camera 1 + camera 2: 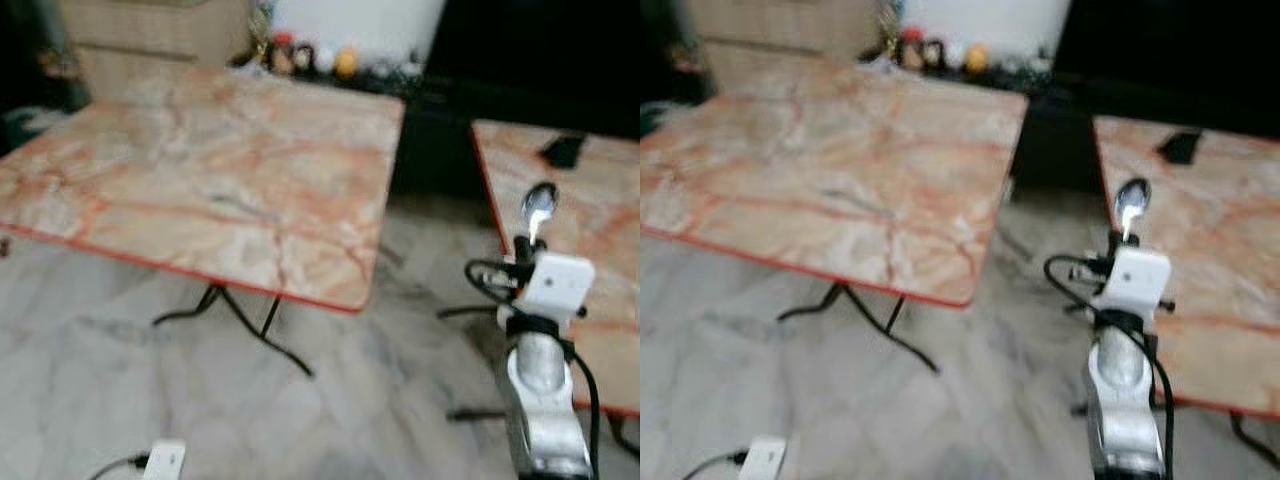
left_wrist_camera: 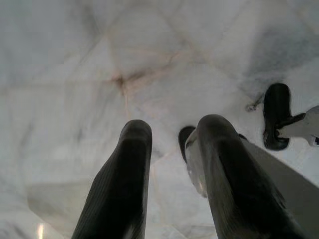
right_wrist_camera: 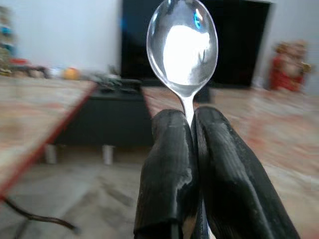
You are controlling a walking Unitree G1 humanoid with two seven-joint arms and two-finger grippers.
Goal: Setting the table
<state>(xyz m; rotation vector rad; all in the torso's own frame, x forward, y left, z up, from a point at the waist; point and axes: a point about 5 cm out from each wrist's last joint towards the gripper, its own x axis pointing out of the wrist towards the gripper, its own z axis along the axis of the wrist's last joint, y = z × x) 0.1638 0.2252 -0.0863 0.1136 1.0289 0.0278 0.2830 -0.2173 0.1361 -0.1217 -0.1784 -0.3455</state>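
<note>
My right gripper (image 1: 533, 242) is shut on the handle of a silver spoon (image 1: 540, 203), holding it upright with the bowl on top. It hangs over the floor by the near left edge of the right marble table (image 1: 600, 220). In the right wrist view the spoon bowl (image 3: 183, 47) rises above the closed fingers (image 3: 169, 149). A larger marble table (image 1: 220, 170) with a red edge stands to the left. My left gripper (image 2: 172, 132) is open, with nothing between its fingers, and points down at the pale marble floor (image 2: 75, 74).
A black object (image 1: 563, 150) lies at the far side of the right table. A dark low cabinet (image 1: 440, 140) and small figurines (image 1: 310, 58) stand behind the tables. The white top of my left gripper, with a cable (image 1: 165, 460), is in view near me. The views are blurred.
</note>
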